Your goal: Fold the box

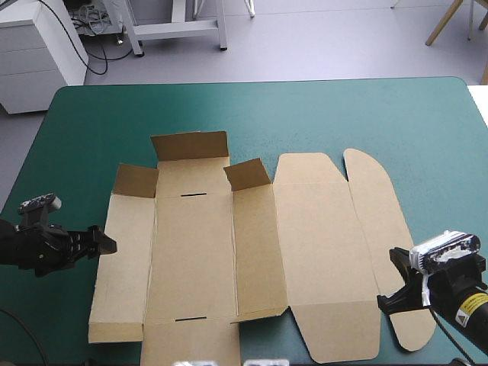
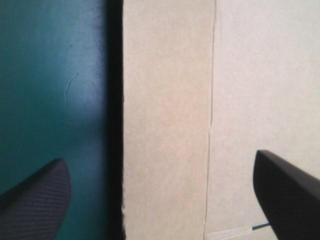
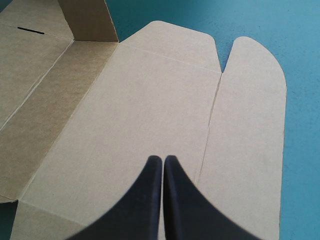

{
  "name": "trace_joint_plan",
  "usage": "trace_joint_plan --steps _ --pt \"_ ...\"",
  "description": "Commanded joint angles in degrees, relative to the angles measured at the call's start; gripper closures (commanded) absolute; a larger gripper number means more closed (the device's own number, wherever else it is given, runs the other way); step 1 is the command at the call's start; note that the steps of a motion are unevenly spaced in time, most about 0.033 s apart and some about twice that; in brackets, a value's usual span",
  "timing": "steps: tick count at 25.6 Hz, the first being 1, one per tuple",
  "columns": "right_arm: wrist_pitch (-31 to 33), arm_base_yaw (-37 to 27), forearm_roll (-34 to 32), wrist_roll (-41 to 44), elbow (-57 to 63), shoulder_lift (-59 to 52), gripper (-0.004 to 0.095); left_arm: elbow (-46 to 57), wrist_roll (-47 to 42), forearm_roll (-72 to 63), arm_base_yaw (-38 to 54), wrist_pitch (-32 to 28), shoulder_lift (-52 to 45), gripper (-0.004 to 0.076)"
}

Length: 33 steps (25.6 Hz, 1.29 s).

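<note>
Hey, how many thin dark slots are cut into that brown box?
2. Both are in the box's wide panel: one slot at its far end, by the raised flap, the other slot at its near end. None seems hidden.

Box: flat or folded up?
Mostly flat. The box lies spread on the teal-green cover; only the flaps at its far end stand up.

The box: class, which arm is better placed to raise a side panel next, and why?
Left, probably: the left gripper is open astride the box at its left edge; the right gripper is shut over it.
</note>
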Motion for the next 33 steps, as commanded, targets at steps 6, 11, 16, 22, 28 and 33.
trace_joint_plan --steps 6,11,16,22,28,33 --pt "-4.56 -0.37 -0.84 -0.58 -1.38 0.42 0.0912 0.83 2.11 -3.39 0.47 1.66 2.98 0.0025" --pt "-5.17 -0.37 -0.84 -1.10 -1.38 0.42 0.0912 6.92 2.25 -5.02 -1.23 -1.51 3.10 0.0025" --pt "-5.40 -0.37 -1.09 -1.58 -1.38 0.42 0.0912 7.42 4.02 -6.21 -11.16 -4.61 3.10 0.0029" --pt "-5.40 -0.37 -1.09 -2.16 -1.38 0.42 0.0912 7.42 3.82 -7.30 -12.80 -8.67 3.10 0.0062" --pt "-5.40 -0.37 -1.09 -2.40 -1.38 0.42 0.0912 7.42 3.26 -9.92 -12.80 -7.93 3.10 0.0150" --pt "-5.84 -0.37 -1.09 -2.40 -1.38 0.42 0.0912 7.42 3.16 -10.92 -12.80 -7.22 3.10 0.0279"
